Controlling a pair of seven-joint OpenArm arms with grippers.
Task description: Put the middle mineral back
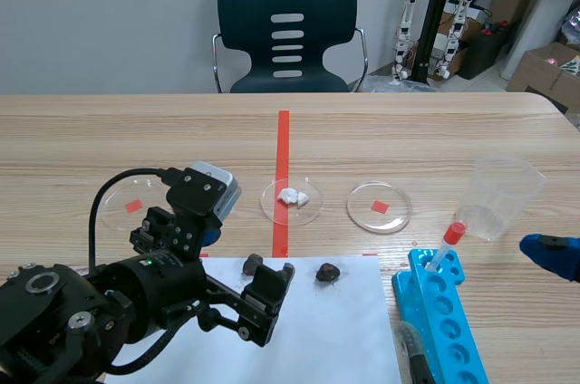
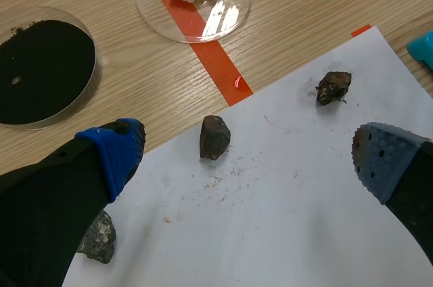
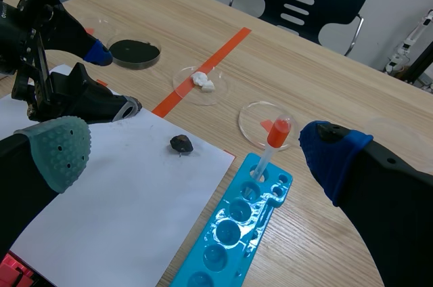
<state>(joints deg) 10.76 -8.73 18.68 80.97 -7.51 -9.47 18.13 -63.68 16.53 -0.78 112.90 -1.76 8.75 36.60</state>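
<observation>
The wooden table point(image 1: 408, 130) carries everything, and a dark chair point(image 1: 287, 31) stands behind its far edge. The left arm point(image 1: 82, 312) lies over the near left corner. A white sheet of paper point(image 1: 335, 330) lies at the table's near edge, around the middle. A blue rack point(image 1: 444, 312) lies just off the paper's right edge, and a clear plastic cup point(image 1: 503, 198) stands beyond it, near the table's right edge.

Three round clear dishes sit in a row beyond the paper's far edge. These are a left dish point(image 1: 122, 212), a middle dish point(image 1: 313, 212) holding white pieces point(image 1: 292, 196), and a right dish point(image 1: 379, 221).

The left gripper point(image 2: 248, 155) hangs over the paper's far left part with its fingers spread wide, holding nothing. The right gripper point(image 3: 196, 155) is near the table's right edge, and its fingers are also spread with nothing in them.

A tube with a red cap point(image 1: 449, 244) stands in the rack's far end. The middle stone point(image 2: 214, 137), dark brown, lies on the paper near its far edge, between the left gripper's fingers and slightly ahead of them. A darker stone point(image 2: 333, 86) lies further right along that edge. A grey stone point(image 2: 98, 238) lies by the paper's left edge, partly under one left finger.
</observation>
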